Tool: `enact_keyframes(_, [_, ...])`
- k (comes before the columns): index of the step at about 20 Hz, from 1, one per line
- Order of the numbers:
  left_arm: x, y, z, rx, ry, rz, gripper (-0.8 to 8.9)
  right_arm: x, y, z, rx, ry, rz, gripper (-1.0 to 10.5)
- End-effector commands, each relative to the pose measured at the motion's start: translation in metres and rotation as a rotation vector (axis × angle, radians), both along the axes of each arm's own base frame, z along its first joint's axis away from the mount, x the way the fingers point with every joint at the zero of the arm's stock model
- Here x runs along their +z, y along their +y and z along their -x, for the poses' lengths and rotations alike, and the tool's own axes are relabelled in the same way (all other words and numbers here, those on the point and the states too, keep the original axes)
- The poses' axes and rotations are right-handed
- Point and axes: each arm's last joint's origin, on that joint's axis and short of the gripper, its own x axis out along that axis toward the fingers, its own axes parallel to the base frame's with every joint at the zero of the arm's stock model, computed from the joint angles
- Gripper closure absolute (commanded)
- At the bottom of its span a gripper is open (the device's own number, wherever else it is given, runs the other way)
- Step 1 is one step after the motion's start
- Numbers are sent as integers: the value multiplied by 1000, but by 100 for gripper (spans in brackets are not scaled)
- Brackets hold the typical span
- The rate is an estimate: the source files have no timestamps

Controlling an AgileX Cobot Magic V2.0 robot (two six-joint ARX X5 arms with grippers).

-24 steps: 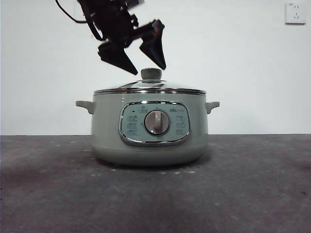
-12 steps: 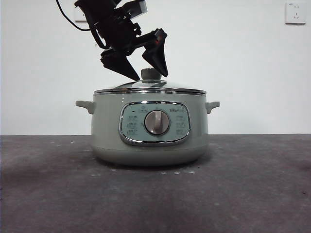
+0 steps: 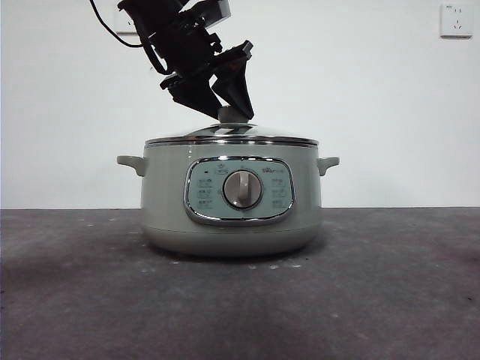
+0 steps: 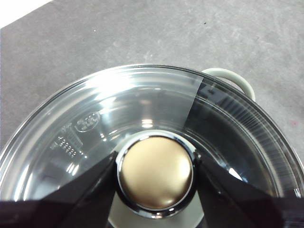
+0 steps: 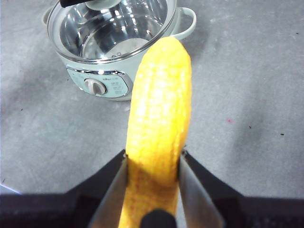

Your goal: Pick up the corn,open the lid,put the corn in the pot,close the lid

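One pot [image 3: 231,206], one lid [image 3: 231,137] with one knob [image 4: 155,171], one corn [image 5: 159,123], two side handles, one dial [image 3: 242,189], two wall sockets [image 3: 456,20]

Claws hide knob [image 3: 233,114] sides.

A plain white wall [image 3: 375,112] with two sockets [image 3: 456,20] backs the dark grey table [image 3: 240,300].
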Motion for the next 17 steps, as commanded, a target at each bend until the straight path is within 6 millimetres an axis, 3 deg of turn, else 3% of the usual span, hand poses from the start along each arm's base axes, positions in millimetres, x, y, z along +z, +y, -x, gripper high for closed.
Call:
enact_keyframes(1, [-4, -1, -4, 13, 22, 20, 822, 1, 0, 0, -6, -3, -4, 959])
enact_keyframes(5, [1, 0, -4, 16, 12, 25, 822, 1, 0, 0, -6, -3, -4, 959])
enact_keyframes(8, [17, 1, -3, 15, -19, 43, 822, 1, 0, 0, -7, -2, -4, 959])
enact_keyframes(14, [73, 10, 14, 14, -105, 88, 822, 2, 0, -1, -7, -16, -10, 959])
enact_keyframes(17, [106, 28, 35, 50, -144, 142, 821, 4, 4, -9, -5, -48, -25, 959])
